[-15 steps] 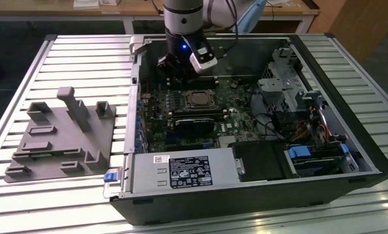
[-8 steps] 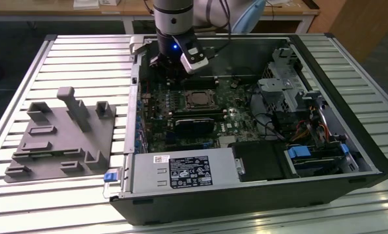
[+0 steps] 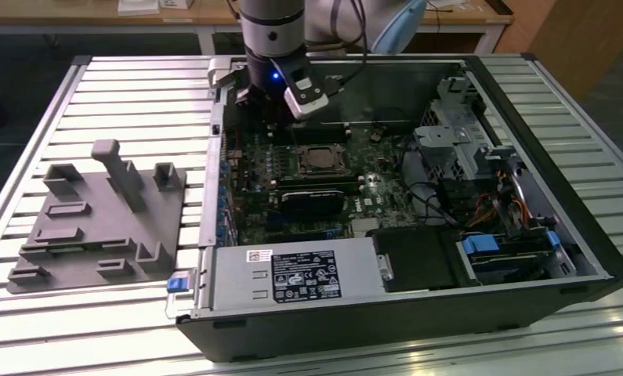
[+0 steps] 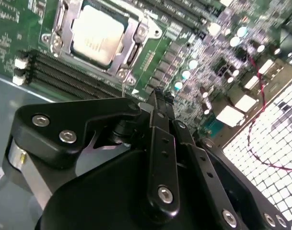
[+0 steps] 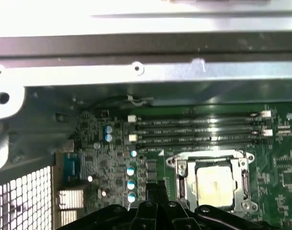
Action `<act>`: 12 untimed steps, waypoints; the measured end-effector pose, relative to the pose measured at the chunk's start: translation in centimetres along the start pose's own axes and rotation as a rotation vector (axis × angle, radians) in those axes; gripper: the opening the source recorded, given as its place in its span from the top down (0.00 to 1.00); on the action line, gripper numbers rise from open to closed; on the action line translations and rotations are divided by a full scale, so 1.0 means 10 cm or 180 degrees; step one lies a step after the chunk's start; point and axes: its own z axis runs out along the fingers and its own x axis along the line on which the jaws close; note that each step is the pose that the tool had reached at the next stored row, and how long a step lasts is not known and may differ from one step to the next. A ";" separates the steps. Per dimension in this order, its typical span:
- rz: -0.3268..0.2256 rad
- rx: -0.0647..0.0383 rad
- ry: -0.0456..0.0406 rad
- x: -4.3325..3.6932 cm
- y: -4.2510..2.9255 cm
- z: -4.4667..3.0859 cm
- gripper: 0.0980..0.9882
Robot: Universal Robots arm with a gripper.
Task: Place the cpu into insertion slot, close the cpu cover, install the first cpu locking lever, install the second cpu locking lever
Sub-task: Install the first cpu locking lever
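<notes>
In the exterior view the arm reaches down into the open computer case, which lies on the slatted counter. The pincer hangs low over the green board, just beside the insertion slot, on the side of it away from the white-labelled power supply box. A grey fixture rests on the counter outside the case, well apart from the slot.

In the second wrist view the pincer's fingers are drawn together with nothing clamped between them, and their tips sit near one corner of the slot. The cpu lies seated in the slot, pale face up. The cpu cover appears folded down around it, its window framing the chip. A thin pale rod stands at the slot corner nearest the tips; whether it is a locking lever cannot be told.

In the first wrist view the chip shows through the cover's window again, with the memory slots running alongside the slot. The fingertips sit beside the slot, apart from the chip.

Placing the chip and closing the cover look done, so the lever work seems to be the step in hand. That calls for the closed tips to bear on a thin lever arm and press it down under its catch, keeping clear of the chip's face.
</notes>
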 end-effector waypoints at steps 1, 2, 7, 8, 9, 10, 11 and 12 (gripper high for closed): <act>0.0002 -0.0039 -0.0001 0.002 0.000 -0.001 0.99; 0.0003 -0.0081 0.0000 0.004 0.000 -0.002 0.99; 0.0012 -0.0313 0.0008 0.008 0.000 -0.003 0.99; 0.0015 -0.0364 0.0010 0.009 0.000 -0.003 0.99; 0.0017 -0.0414 0.0012 0.009 0.000 -0.003 0.99; 0.0019 -0.0468 0.0015 0.009 0.000 -0.003 0.99; 0.0021 -0.0512 0.0018 0.009 0.000 -0.003 0.99; 0.0022 -0.0538 0.0019 0.009 0.000 -0.003 0.99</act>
